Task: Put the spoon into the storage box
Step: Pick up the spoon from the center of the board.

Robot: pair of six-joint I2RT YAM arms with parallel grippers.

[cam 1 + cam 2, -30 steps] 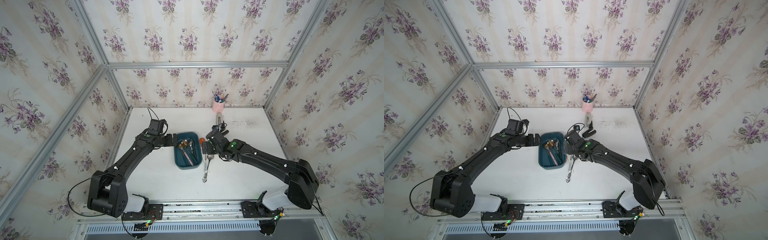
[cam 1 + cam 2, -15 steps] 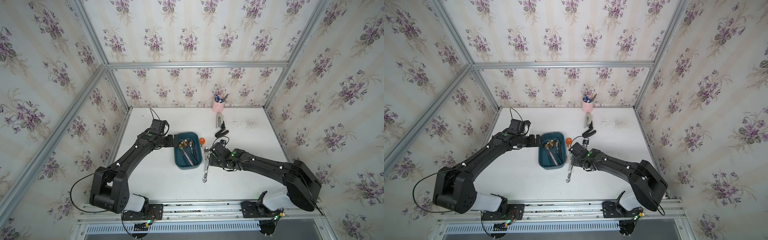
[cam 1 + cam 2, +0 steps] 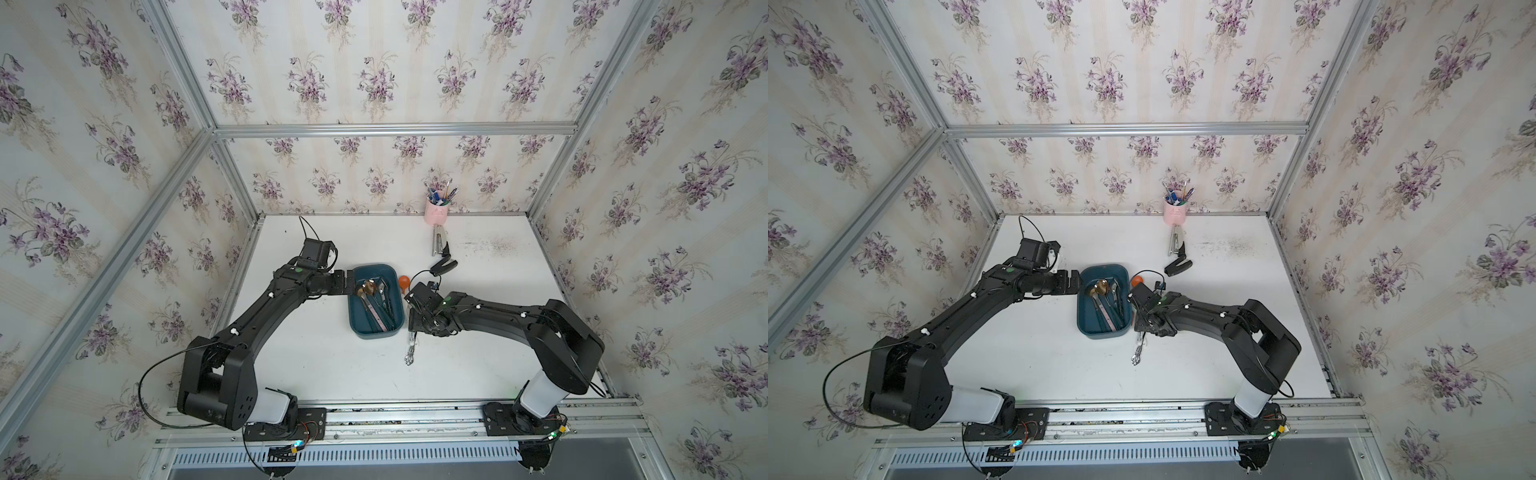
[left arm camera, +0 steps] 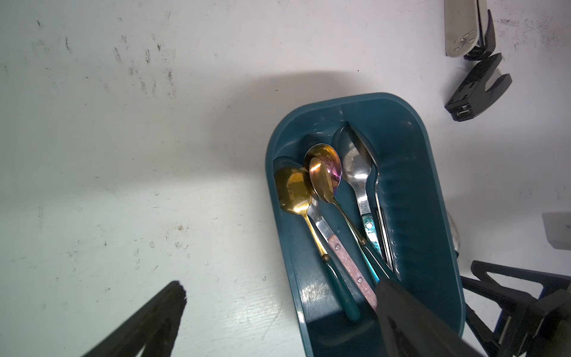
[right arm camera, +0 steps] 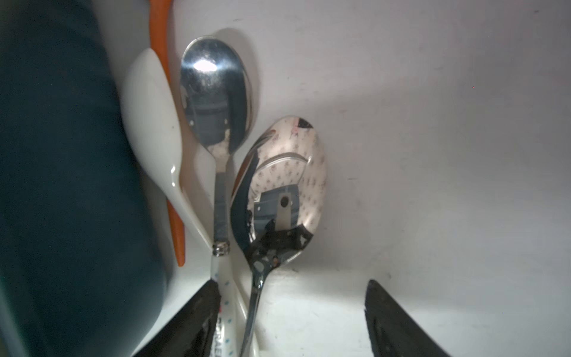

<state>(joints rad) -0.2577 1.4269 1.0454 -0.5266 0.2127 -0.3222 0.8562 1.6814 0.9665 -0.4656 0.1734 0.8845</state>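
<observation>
Both top views are bright and evenly lit, with only faint shadows on the white tabletop (image 3: 332, 365). In the right wrist view the dark teal-blue plastic tub (image 5: 61, 185) is a dim, out-of-focus mass, the large polished steel spoon (image 5: 284, 173) mirrors its surroundings, and the smaller steel spoon (image 5: 216, 102) carries a white glare spot.

The box (image 4: 411, 185) sits on a scuffed white table (image 4: 123, 154) and holds several spoons, bowls at one end: a gold spoon (image 4: 292, 190), an iridescent spoon (image 4: 326, 173) overlapping it, and a steel spoon (image 4: 355, 163). The left gripper (image 4: 281, 287) is spread wide, one finger (image 4: 148, 324) over bare table, the other above the box's handle end. A stapler (image 4: 463, 27) and a black device (image 4: 477, 89) lie past the box.
</observation>
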